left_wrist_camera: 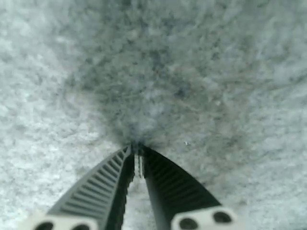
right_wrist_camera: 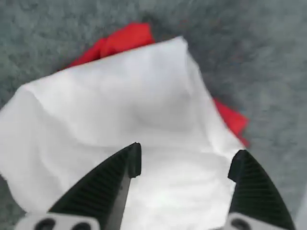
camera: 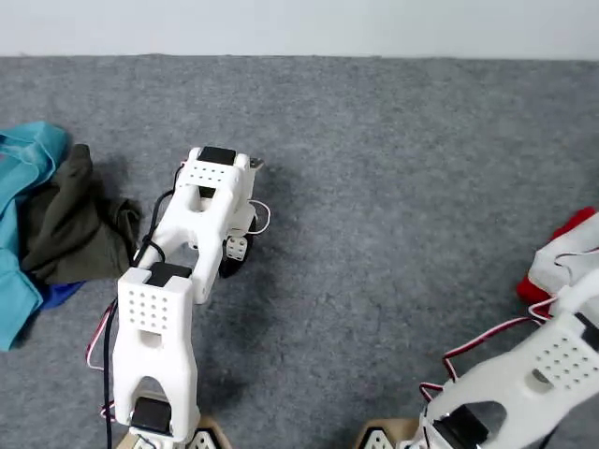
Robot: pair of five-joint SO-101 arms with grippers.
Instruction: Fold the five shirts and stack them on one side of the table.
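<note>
We are holding right fingers (right_wrist_camera: 115,177) open, empty, over the limp white fabric shirt (right_wrist_camera: 134,105), judging an edge pinch best; left fingers (left_wrist_camera: 105,177) closed, empty.

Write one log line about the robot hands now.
left hand: shut, above grey table | right hand: open, above white shirt on red shirt

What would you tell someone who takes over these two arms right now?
Left gripper: shut, empty, tips down at the table.
Right gripper: open, above the white shirt, holding nothing.
Things: the white shirt lies on the red shirt at the table's right edge. The teal shirt, olive shirt and blue shirt lie crumpled in a heap at the left edge.
Done: no neat stack yet.
Left: fold all five and stack them on one side.
</note>
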